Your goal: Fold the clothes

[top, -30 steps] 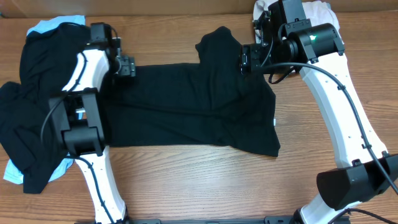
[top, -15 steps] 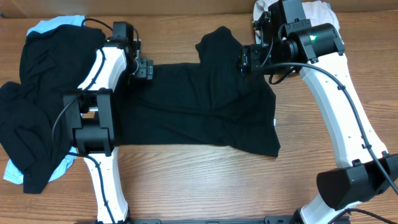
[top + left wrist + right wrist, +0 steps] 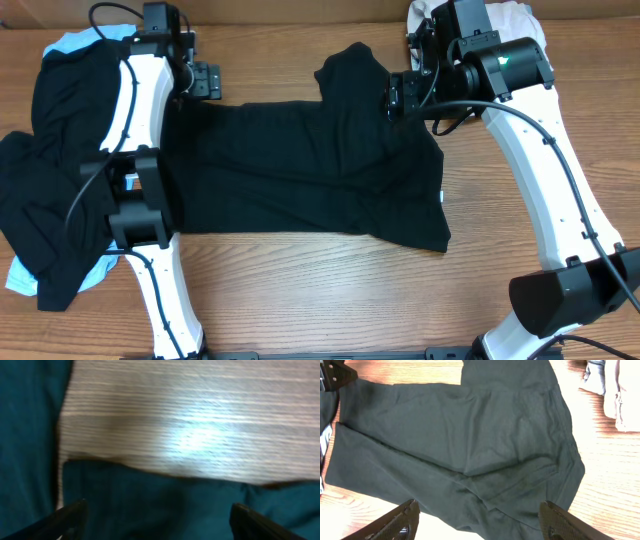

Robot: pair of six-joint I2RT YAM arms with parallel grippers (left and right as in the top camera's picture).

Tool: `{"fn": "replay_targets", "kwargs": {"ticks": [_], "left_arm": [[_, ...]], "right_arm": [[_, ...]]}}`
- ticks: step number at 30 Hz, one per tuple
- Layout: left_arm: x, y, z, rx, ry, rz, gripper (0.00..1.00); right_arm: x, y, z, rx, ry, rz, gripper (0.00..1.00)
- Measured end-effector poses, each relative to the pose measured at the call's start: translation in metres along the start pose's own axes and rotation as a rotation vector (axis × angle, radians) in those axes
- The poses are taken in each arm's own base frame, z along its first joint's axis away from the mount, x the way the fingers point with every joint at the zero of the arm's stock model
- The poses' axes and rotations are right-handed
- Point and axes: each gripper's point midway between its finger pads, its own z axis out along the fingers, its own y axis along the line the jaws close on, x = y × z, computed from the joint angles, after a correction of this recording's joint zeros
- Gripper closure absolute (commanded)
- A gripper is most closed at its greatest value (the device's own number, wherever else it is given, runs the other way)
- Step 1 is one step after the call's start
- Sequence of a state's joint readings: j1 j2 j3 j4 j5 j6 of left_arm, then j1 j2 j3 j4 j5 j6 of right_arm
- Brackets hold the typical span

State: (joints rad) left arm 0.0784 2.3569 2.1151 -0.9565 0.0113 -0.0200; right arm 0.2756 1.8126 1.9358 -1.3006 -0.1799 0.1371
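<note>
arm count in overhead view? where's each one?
2. Left arm at the left end of the spread black shirt, beside the clothes pile; right arm at the right, reaching over the shirt's far sleeve. None looks hidden.

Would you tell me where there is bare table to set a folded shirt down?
The widest bare strip of table runs along the near edge, in front of the spread black shirt. A smaller patch lies behind it, between the left claw and the sleeve. The clothes pile crowds the left side.
</note>
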Motion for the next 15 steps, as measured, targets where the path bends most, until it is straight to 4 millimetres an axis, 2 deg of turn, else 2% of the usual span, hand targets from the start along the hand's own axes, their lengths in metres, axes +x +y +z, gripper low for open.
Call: {"fn": "replay_targets", "kwargs": {"ticks": [6,10,15], "left_arm": [[-0.002,0.020,0.011,-0.016,-0.012,-0.004,0.15],[0.007,0.033,0.033,-0.054,0.023,-0.014,0.10],[0.015,0.044,0.054,-0.091,0.045,-0.026,0.09]], "right_arm": [[0.000,0.000,0.000,0.000,0.000,0.000,0.20],[0.000,0.000,0.000,0.000,0.000,-0.001,0.20],[0.000,0.000,0.000,0.000,0.000,0.000,0.20]]}}
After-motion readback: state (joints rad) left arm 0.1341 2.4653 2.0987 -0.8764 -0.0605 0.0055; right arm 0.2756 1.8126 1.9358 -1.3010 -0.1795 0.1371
